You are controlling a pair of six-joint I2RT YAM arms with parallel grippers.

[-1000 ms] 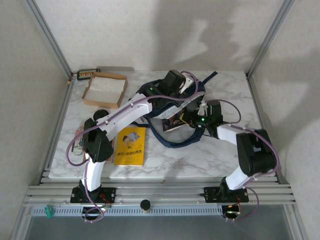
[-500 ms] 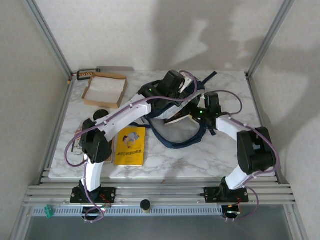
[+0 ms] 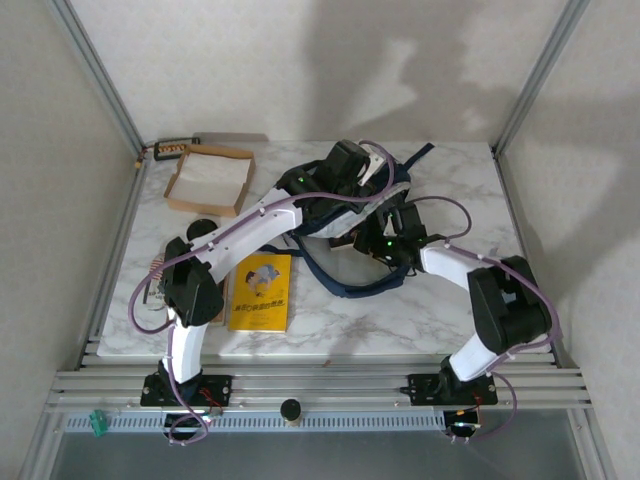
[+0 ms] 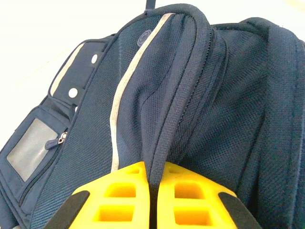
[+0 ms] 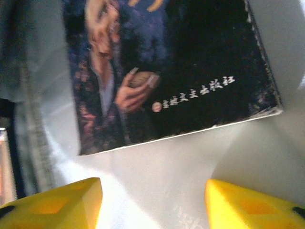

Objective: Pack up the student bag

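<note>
Navy mesh-weave student bag [image 4: 200,95] is found at the far middle of the marbled bench [image 3: 340,322], its corded zipper seam pinched by the left tool [image 4: 151,183]. The right tool [image 5: 152,200] is held spread before a glossy, dark-covered rectangular book [image 5: 167,71].

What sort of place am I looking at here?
Probably a robotics lab workcell: a marble-look table fenced by aluminium rails, plain panel walls, and a student bag staged for packing.
</note>
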